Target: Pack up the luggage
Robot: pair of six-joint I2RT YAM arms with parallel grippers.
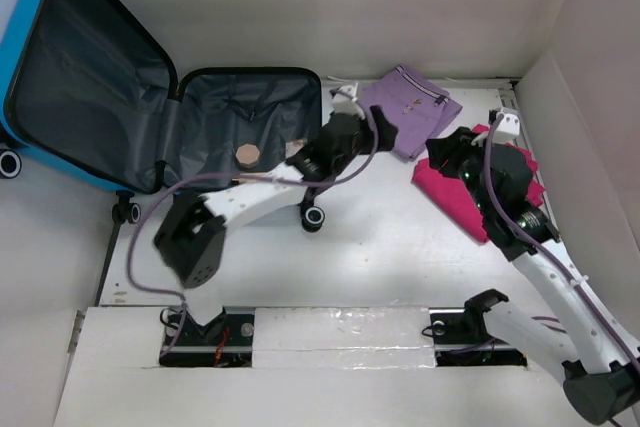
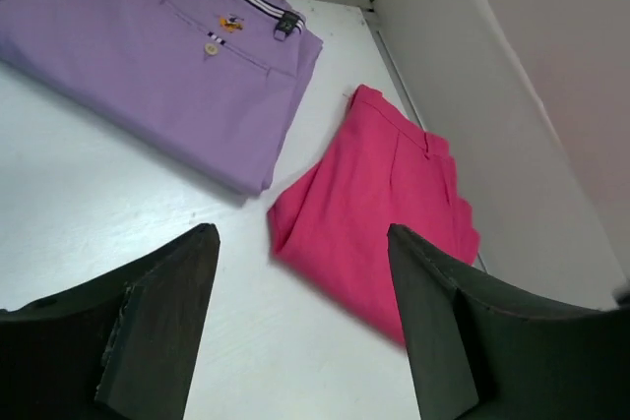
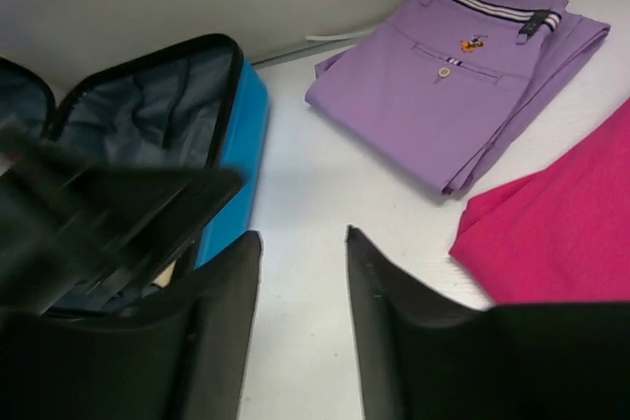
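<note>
The luggage (image 1: pixel 90 67), a bright-blue hard-shell suitcase, lies open at the upper left of the overhead view. Its lid is propped up at the far left and its grey-lined base lies flat on the white table (image 1: pixel 380 257). A small tan round object (image 1: pixel 247 155) sits in the base. The folded purple trousers (image 1: pixel 412 107) lie just right of the case at the upper centre. A folded pink garment (image 1: pixel 462 199) lies near them at the right. The left gripper (image 2: pixel 300 331) hangs released by the case's right edge, its fingers (image 2: pixel 157 322) spread wide over bare table with nothing between them. The right gripper (image 3: pixel 303 331) sits over the pink garment, also unclenched, its narrower gap empty and facing the case's blue wall.
</note>
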